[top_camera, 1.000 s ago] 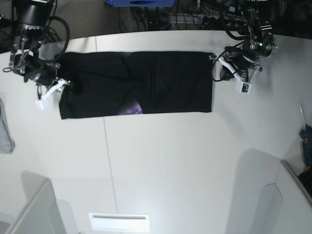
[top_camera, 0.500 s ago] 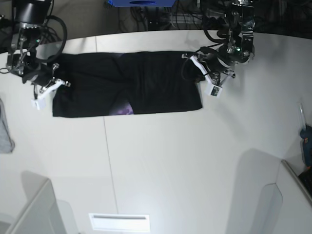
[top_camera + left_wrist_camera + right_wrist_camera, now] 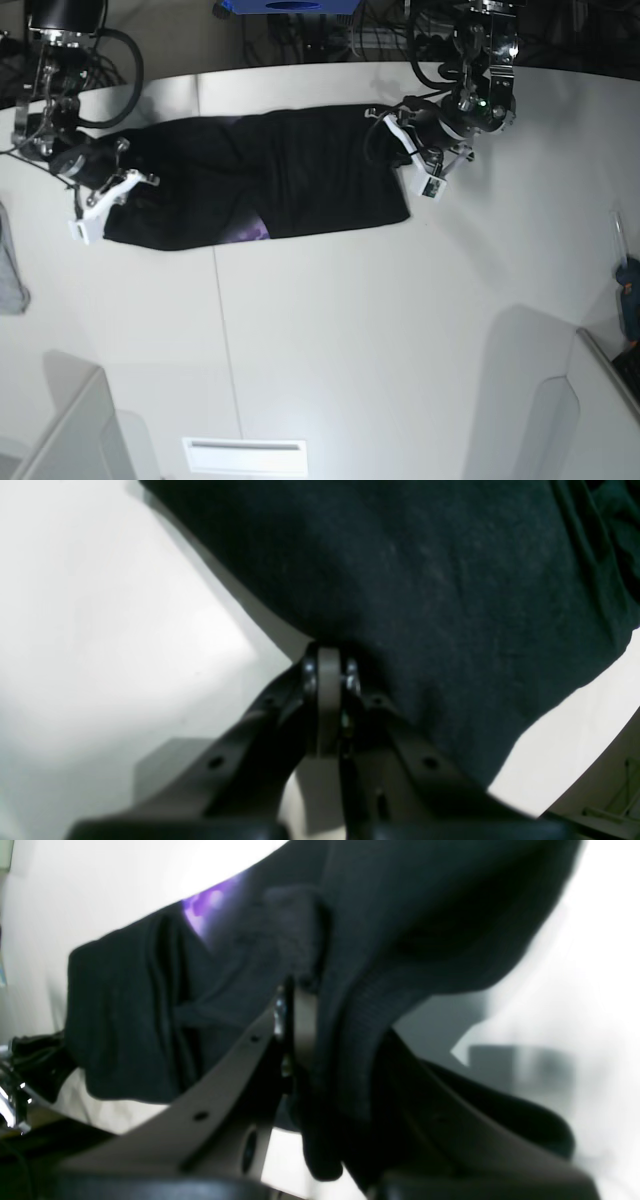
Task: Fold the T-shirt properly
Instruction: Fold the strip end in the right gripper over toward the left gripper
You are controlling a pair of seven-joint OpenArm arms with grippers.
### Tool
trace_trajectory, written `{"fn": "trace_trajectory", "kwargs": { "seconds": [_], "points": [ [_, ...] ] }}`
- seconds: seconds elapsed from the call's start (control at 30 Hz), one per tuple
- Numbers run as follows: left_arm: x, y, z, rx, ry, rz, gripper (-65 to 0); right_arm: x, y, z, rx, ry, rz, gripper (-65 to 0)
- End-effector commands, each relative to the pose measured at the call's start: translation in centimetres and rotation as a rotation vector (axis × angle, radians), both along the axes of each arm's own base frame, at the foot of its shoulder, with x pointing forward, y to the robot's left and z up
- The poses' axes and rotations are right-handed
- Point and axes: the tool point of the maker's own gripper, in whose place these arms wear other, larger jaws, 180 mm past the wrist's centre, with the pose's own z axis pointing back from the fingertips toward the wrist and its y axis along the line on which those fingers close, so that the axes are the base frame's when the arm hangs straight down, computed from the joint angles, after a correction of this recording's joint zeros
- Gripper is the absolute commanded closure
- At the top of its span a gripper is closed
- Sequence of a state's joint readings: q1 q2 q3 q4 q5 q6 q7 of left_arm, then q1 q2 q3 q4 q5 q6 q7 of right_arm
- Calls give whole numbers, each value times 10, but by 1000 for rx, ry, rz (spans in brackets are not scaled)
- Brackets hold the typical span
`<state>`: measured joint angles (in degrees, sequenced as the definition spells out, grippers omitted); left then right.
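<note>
Your left hand (image 3: 408, 150) reaches in from the far edge of the tabletop (image 3: 350, 330), on the right side of the base view, its arm bent down over one end of the T-shirt (image 3: 290, 180). Its wrist view shows the jaws pressed together with a fold of the black cloth pinched between them, so it is gripping the T-shirt.

Your right hand (image 3: 120, 185) comes down from the far left corner of that view and leans over the opposite end of the T-shirt. In its wrist view the jaws are clamped on a bunched ridge of the cloth, which drapes over one finger (image 3: 302, 1020).

The T-shirt lies on the far half of the tabletop as a long dark band. Its long axis runs side to side across the base view, from one hand to the other. A purple patch (image 3: 250, 232) peeks out at its near edge, left of the middle.
</note>
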<state>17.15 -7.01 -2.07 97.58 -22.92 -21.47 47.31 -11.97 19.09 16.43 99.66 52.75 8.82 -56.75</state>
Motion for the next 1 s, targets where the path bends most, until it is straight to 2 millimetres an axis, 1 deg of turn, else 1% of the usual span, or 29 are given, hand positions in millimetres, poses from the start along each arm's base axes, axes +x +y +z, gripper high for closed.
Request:
{"fn": "trace_trajectory", "kwargs": {
  "seconds": [0.0,0.13,0.17,0.3,0.37,0.5,0.6,0.77,0.87,0.9,0.97],
  "points": [
    [-2,4,-1,20,9,-8,0,9,4,16,8,-53,10,0],
    [-2,3,-1,19,9,-11,0,7,30,21,28,-46,49,0],
    [-2,3,-1,19,9,-11,0,7,40,23,44,-48,52,0],
    [-3,5,-2,22,12,-7,0,3,72,41,83,-76,83,0],
    [-3,6,-2,23,11,-5,0,1,87,45,106,-76,97,0],
    [-5,6,-3,24,18,-6,0,-5,108,41,138,-37,111,0],
    [-6,6,-3,24,19,-6,0,-7,118,42,159,-29,120,0],
    [-7,8,-5,29,24,-7,0,-12,139,49,205,-40,143,0],
    [-9,14,-7,50,29,-16,0,-15,149,48,220,-17,148,0],
    [-8,16,-7,54,28,-14,0,-15,155,49,233,-18,154,0],
    [-8,17,-7,54,28,-13,0,-14,163,51,246,-28,162,0]
  ]
}}
